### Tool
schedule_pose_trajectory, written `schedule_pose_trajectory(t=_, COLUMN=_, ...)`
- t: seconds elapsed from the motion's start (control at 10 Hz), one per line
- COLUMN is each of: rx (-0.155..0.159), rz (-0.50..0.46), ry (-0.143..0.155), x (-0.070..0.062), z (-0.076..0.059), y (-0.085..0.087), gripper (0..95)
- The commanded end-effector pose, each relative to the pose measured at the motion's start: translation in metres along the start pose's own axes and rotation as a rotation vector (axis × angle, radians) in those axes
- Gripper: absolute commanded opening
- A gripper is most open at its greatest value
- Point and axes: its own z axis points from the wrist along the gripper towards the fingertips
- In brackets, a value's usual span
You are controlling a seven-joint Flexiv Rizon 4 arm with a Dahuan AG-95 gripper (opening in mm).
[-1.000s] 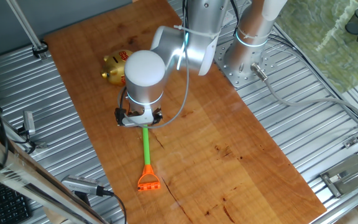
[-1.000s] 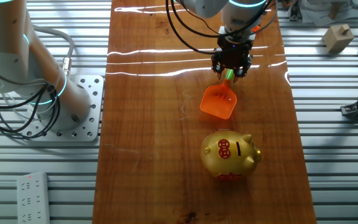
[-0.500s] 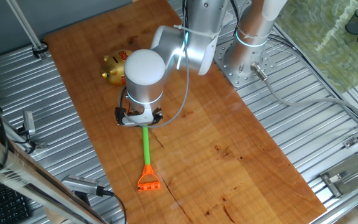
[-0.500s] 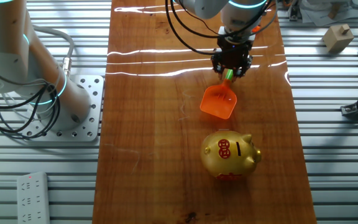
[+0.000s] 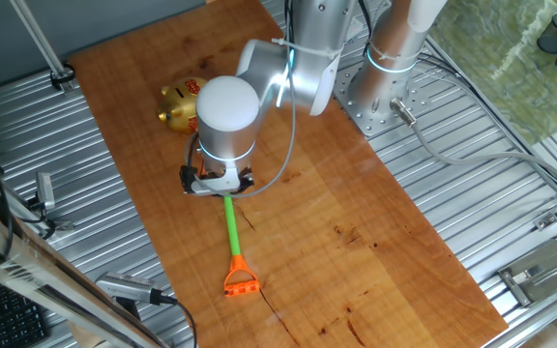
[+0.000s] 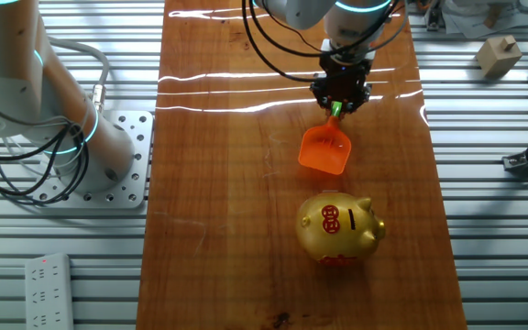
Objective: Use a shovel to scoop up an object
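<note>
Two small shifts since the earlier frames: the shovel's (image 5: 232,237) orange loop end sits a little further toward me and to the right on the surface (image 5: 356,242), and in the other fixed view its orange blade has tipped slightly, the green shaft showing a shorter stub under the hand (image 6: 341,103). I see the hand closed around the green shaft near the blade end, fingers tight against it. From one fixed view the arm's round housing hides the blade entirely; I get only shaft and loop. From the other fixed view the blade lies just short of the gold piggy bank (image 6: 341,227), apart from it. I can find the small block only in that other view, off the wooden surface.
</note>
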Motion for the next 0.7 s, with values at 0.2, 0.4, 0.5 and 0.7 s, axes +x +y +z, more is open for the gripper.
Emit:
schedule_pose_trajectory(t=0.2, rx=-0.017, rz=0.004, ry=-0.015, x=-0.001, z=-0.003, y=-0.002, gripper=0.0)
schedule_pose_trajectory(t=0.4, rx=-0.019, rz=-0.007, ry=-0.02, x=-0.003, z=-0.014, y=-0.005, gripper=0.0)
schedule_pose_trajectory(t=0.5, rx=-0.021, rz=-0.007, ry=-0.023, x=-0.004, z=-0.016, y=-0.006, gripper=0.0)
schedule_pose_trajectory(t=0.7, rx=-0.027, rz=-0.015, ry=-0.083, x=-0.006, z=-0.029, y=-0.008, gripper=0.0)
